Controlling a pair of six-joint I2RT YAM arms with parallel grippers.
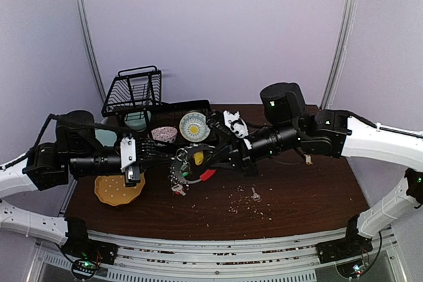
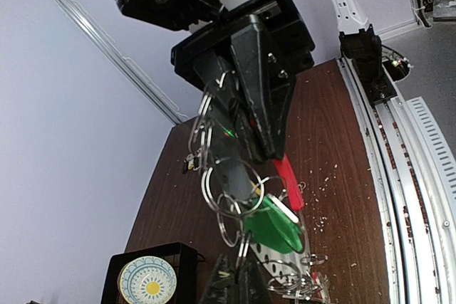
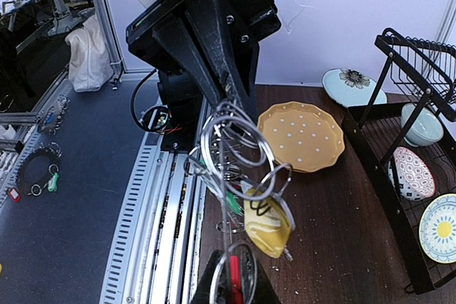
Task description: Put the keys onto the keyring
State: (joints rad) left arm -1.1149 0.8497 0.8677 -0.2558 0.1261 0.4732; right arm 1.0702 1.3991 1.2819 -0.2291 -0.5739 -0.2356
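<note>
Above table (image 1: 297,196), both jaws clamped on keyring (image 1: 188,165); right wrist shows yellow tag (image 3: 265,224), left green tag (image 2: 274,226).

Soft, even light falls from above the table (image 1: 297,203), bright in all three views. There are no hard shadows, only faint dark patches on the wood under the arms. The pale walls behind the table look flat and slightly washed out. Over the table, the keyring (image 2: 288,181) shows small white glints on its metal loops. The top view is soft and grainy, and the rails (image 1: 198,242) along the table's near edge bow toward the frame's corners
</note>
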